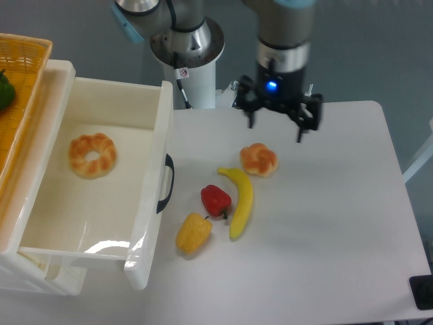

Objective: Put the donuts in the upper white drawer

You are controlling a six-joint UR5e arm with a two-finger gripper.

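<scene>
Ring donut (93,154) sits inside the upper white drawer (145,223). Knotted donut (259,160) is mid-table, toward the back edge, just beside the banana (239,200). Gripper (275,128) hangs above it, spread wide, holding nothing.

A woven basket (24,74) and a green object (5,91) run off the left edge; the arm's top is cropped.

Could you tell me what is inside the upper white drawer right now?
Only the ring donut lies on the floor of the upper white drawer. No part of it is hidden behind the front wall.
</scene>
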